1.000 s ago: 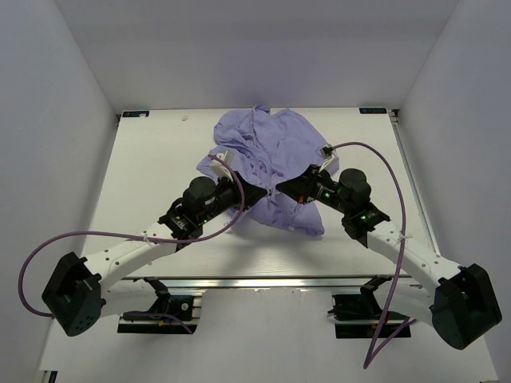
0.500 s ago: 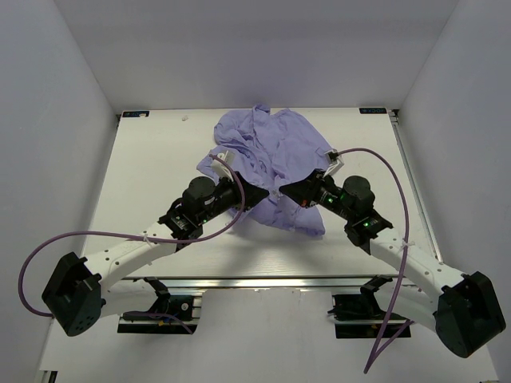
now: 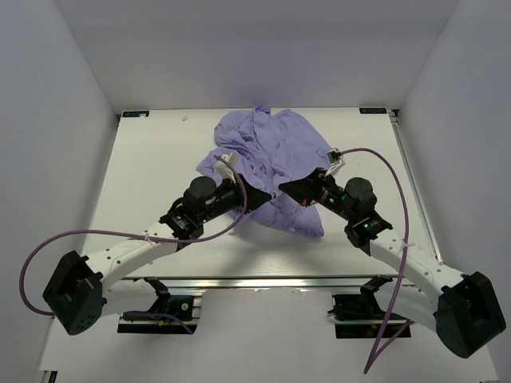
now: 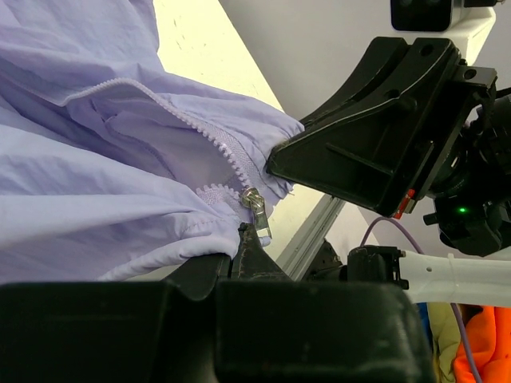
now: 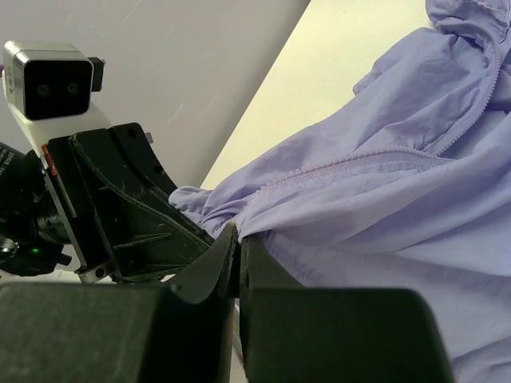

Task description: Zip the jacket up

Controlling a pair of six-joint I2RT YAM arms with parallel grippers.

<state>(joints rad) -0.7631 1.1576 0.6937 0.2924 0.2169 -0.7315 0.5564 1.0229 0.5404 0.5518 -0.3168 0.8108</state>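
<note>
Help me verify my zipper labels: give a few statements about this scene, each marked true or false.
1. The jacket lies crumpled on the table. True.
2. Both tools stand open. False: the left tool and the right tool are shut, each pinching jacket fabric.
3. A metal zipper pull hangs right by the left tool's tip. True.
4. The zipper is closed to the collar. False: its teeth lie apart above the pull.
</note>
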